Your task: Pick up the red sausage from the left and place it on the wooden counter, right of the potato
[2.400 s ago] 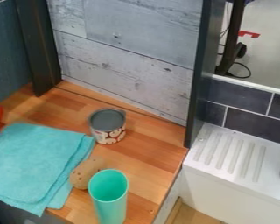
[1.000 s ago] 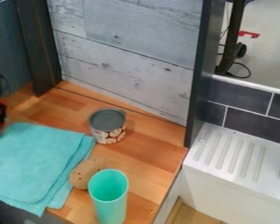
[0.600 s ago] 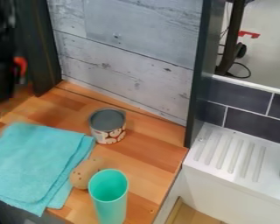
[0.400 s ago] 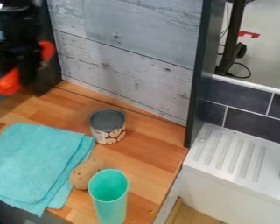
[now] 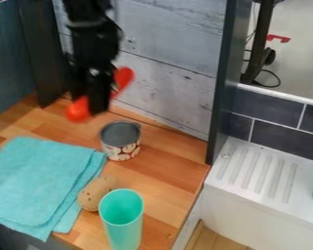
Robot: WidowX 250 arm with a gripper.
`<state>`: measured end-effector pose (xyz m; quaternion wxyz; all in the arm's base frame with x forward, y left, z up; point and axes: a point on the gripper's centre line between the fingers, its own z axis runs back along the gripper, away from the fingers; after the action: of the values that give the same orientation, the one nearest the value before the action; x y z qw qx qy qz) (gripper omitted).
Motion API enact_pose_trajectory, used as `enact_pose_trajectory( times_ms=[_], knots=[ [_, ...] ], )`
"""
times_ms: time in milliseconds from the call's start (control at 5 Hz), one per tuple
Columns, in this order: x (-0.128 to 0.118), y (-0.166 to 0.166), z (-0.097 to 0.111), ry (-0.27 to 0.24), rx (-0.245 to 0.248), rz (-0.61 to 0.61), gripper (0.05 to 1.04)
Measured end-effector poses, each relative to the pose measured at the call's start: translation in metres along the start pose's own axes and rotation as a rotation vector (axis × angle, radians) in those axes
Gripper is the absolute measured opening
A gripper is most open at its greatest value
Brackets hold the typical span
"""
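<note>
The gripper (image 5: 99, 102) hangs at the upper left, in front of the plank wall and up and to the left of the tin. It is shut on a long red object (image 5: 78, 110), which slants from lower left to upper right, its middle hidden behind the black gripper. An open grey tin (image 5: 121, 149) with a patterned side stands on the wooden counter. Below the tin, a brown speckled roundish item (image 5: 94, 193) lies between the folded turquoise cloth (image 5: 38, 183) and an upright mint-green cup (image 5: 122, 219).
The wooden counter (image 5: 162, 171) ends at the plank wall (image 5: 146, 93) behind and a dark upright panel (image 5: 219, 107) at the right. Beyond that panel is a white ridged drainboard (image 5: 247, 171), with a pale object cut off at the right edge.
From the left edge, the arm has come in and swung right with the red object, now close to the tin. The tin, cloth, brown item and cup have stayed put.
</note>
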<state>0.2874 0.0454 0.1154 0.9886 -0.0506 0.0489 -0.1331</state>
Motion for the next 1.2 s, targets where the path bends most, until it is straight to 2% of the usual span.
enact_pose_trajectory(
  times_ms=[200, 400, 600, 1000, 1200],
  knots=[
    [0.014, -0.029, -0.036, 0.077, -0.088, -0.05, 0.556],
    [0.021, -0.044, -0.067, 0.143, -0.149, -0.094, 0.556],
    [0.037, -0.046, -0.091, 0.193, -0.165, -0.112, 0.556],
    [0.048, -0.058, -0.1, 0.189, -0.157, -0.1, 0.556],
    [0.047, -0.06, -0.108, 0.215, -0.162, -0.076, 0.555]
  ],
)
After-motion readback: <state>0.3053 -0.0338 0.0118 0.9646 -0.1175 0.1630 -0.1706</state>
